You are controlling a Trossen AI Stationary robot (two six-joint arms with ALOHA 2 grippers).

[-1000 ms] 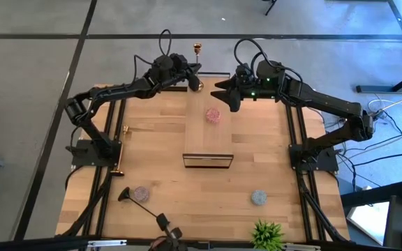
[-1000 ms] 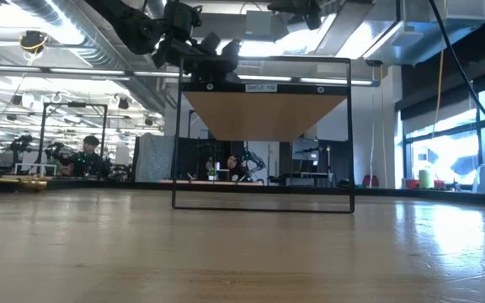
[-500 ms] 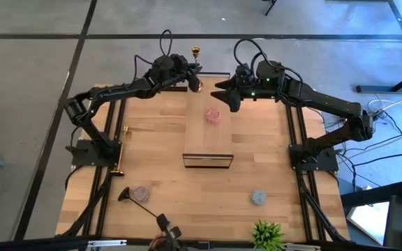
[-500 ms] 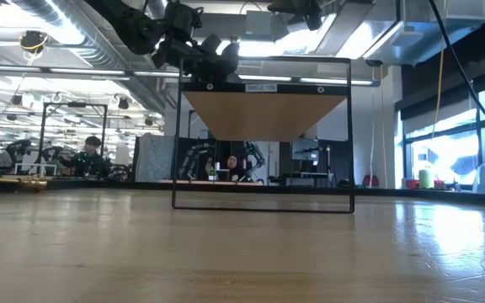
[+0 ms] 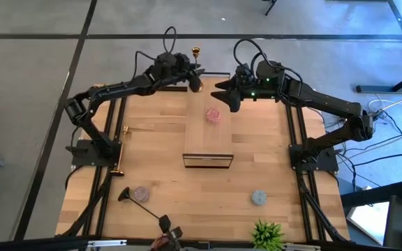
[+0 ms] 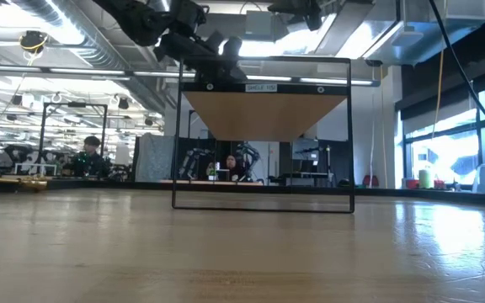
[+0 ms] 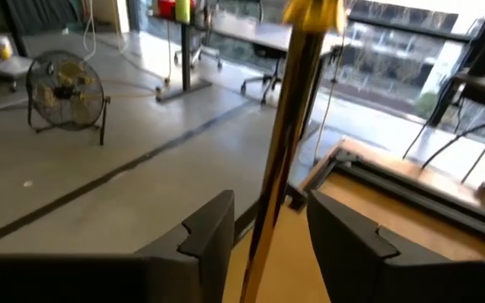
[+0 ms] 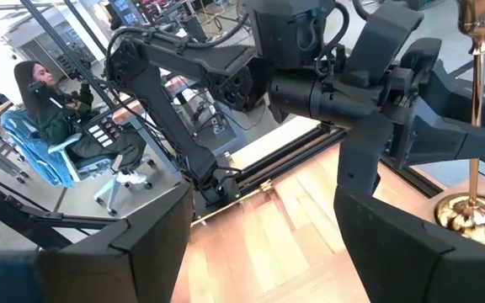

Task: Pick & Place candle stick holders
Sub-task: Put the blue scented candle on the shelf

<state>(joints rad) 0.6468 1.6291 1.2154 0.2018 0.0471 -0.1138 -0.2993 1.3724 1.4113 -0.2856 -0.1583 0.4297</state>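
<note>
Gold candle stick holder (image 5: 196,51) upright at far table edge, round base (image 8: 473,212) on wood, thin stem (image 7: 281,160) rising between left gripper's (image 5: 195,78) fingers (image 7: 210,232). Jaws parted, small gap each side of stem (no clear contact, so released, not grasping). Right gripper (image 5: 230,97) just right of holder, high over table (image 5: 159,139), jaws spread wide, holding nothing. Pink disc (image 5: 213,115) on raised wooden shelf near side of holder. Black-framed stand (image 6: 263,135) mid-table, farther toward near edge. Second gold holder (image 6: 11,180) lying at table's left edge, well apart.
</note>
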